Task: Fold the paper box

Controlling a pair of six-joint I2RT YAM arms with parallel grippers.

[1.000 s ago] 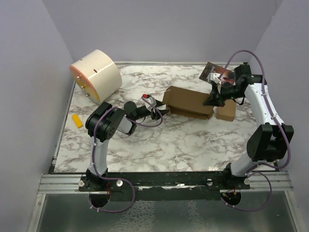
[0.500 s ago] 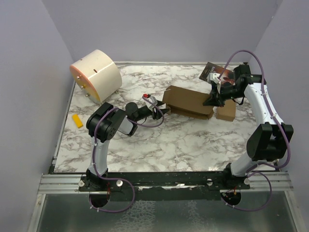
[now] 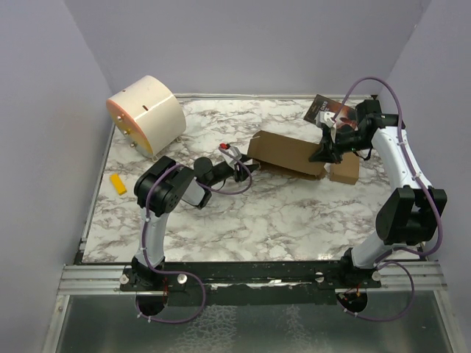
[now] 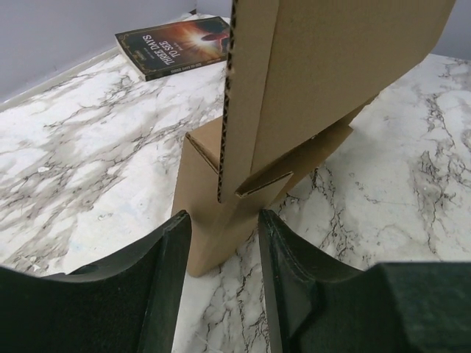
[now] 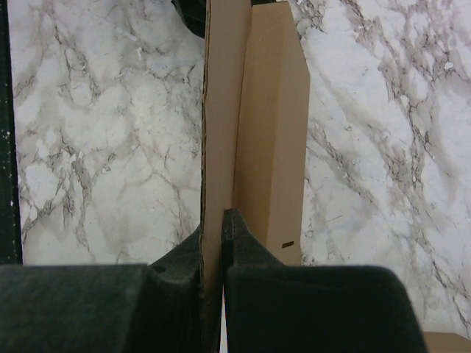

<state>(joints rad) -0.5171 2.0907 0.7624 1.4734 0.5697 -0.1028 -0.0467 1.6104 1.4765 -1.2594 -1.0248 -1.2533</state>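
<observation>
The right claw (image 5: 212, 219) is clenched tight on the thin edge of the flat brown cardboard paper box (image 3: 287, 153), at its right end. The left claw (image 4: 221, 220) is spread a little, and the box's left edge stands between its fingers. The box sits toward the back of the white marble table (image 3: 280, 213), just beside a small brown cardboard box (image 3: 344, 170).

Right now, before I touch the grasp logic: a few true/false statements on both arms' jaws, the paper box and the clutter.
1. The right gripper has its jaws clamped on a panel of the paper box. True.
2. The left gripper has its jaws shut on the cardboard. False: they are open, with the cardboard edge standing ahead of the gap and not pinched.
3. The booklet lies on top of the paper box. False: it lies flat on the marble table, apart from the box.
4. A cream cylinder sits at the table's far left. True.
</observation>
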